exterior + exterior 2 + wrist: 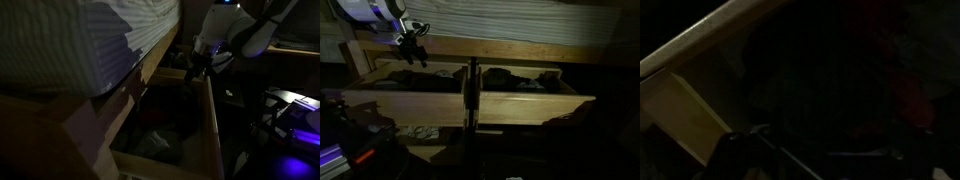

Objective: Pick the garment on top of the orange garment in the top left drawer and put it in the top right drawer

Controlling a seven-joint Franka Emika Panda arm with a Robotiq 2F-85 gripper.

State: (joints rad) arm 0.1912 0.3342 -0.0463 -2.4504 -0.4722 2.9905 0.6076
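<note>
The scene is very dark. In an exterior view the top left drawer (380,97) stands pulled out, with dark garments (412,76) heaped inside. My gripper (414,52) hangs just above the back of that drawer, apart from the garments, and its fingers look spread and empty. It also shows in an exterior view (197,68) over the drawer's far end. The top right drawer (535,105) is open too and holds dark clothes (516,78). In the wrist view a dim reddish patch (910,95), perhaps the orange garment, lies to the right. The garment on top of it cannot be made out.
Striped bedding (80,40) overhangs the drawers, and it also shows in an exterior view (520,25). A wooden post (471,95) separates the two top drawers. A lower drawer (420,130) with cloth in it is open beneath. A wooden drawer edge (700,40) crosses the wrist view.
</note>
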